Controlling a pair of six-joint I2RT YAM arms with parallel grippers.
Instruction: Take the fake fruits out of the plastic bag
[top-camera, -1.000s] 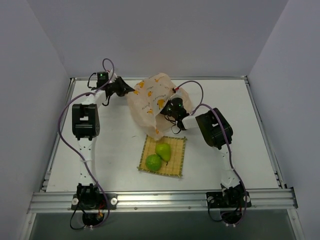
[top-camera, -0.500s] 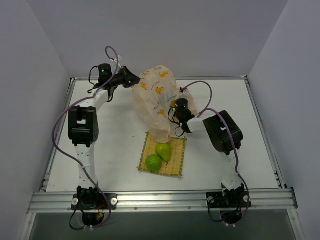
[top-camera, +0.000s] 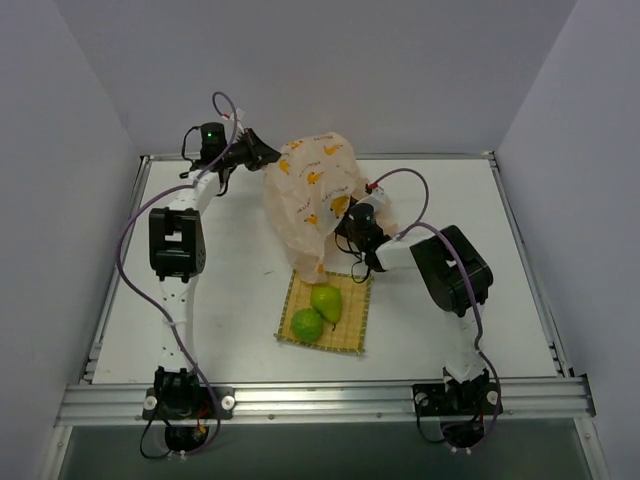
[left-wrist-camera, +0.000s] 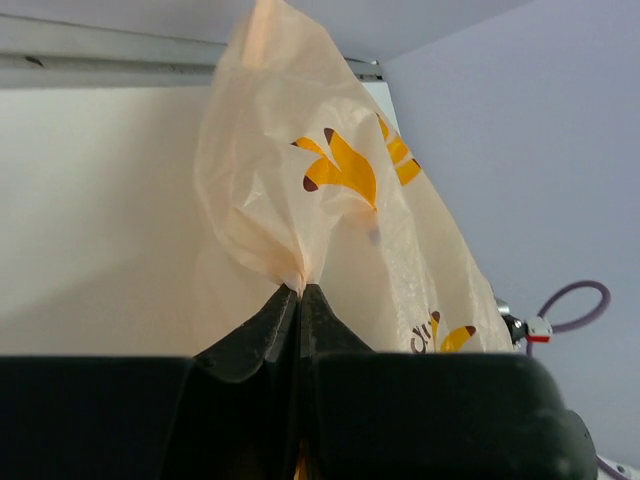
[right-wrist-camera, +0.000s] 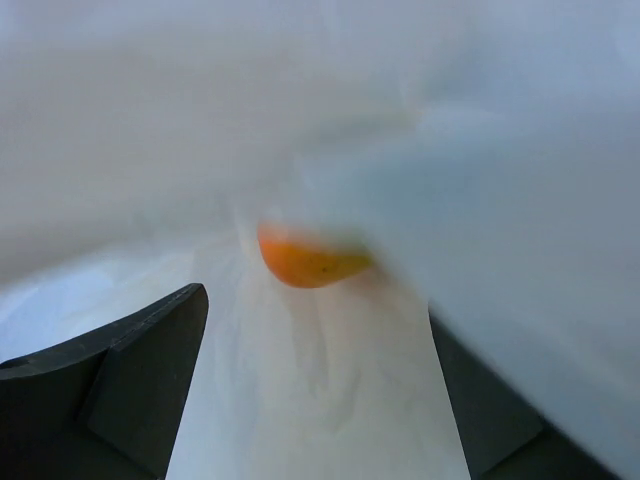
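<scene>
1. My left gripper (left-wrist-camera: 299, 296) has its claw pressed together on a gathered corner of the plastic bag (top-camera: 312, 195). It holds the bag lifted over the far middle of the table (top-camera: 230, 300).
2. The bag hangs limp from that pinch, and its lower end comes down near the far edge of the woven mat (top-camera: 353, 322).
3. My right gripper (right-wrist-camera: 315, 315) has its claw spread wide and clamps nothing. It sits low against the bag's right side, with film filling its wrist view.
4. The pear (top-camera: 327, 301) and the lime-like ball (top-camera: 306, 324) already lie out on the mat, close together and seemingly touching.
5. I cannot place the mango for sure. An orange blur (right-wrist-camera: 310, 262) shows ahead of the right claw, but it could be the fruit or a printed shape.
6. I judge the bag thin, light and slippery, with no stiff edge. A bunched fold should hold better than a single layer.
7. The fruits look hard, glossy and light, so they could squirt out of a grip. I would take one across its middle.
8. The risk is closing on film together with fruit.
</scene>
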